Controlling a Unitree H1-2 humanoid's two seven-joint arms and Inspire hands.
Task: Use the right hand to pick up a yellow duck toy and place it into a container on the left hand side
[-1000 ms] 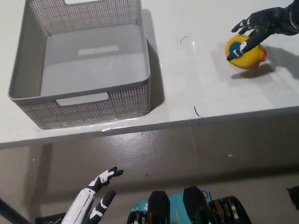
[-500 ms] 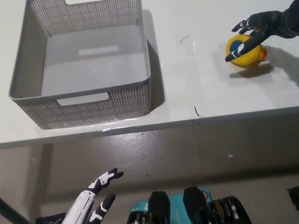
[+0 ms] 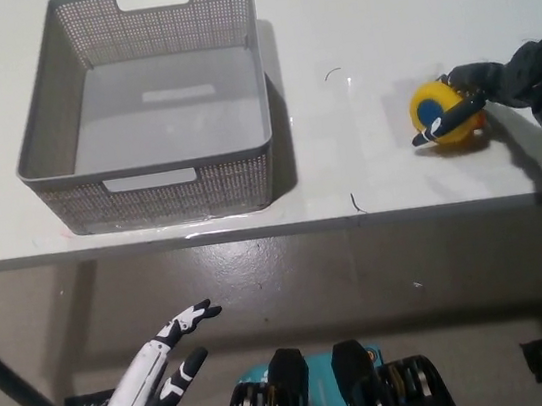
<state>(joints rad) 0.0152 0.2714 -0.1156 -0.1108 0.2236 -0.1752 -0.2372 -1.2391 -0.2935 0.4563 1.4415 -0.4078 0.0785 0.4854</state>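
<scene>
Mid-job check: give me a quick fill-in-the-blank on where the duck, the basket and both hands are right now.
1. The black right hand has its fingers around the yellow ____.
2. The grey basket stands on the white table and holds ____.
3. The duck toy lies to the picture's ____ of the basket.
4. The white left hand hangs open ____ the table's front edge.

Missing words: duck toy; nothing; right; below
</scene>
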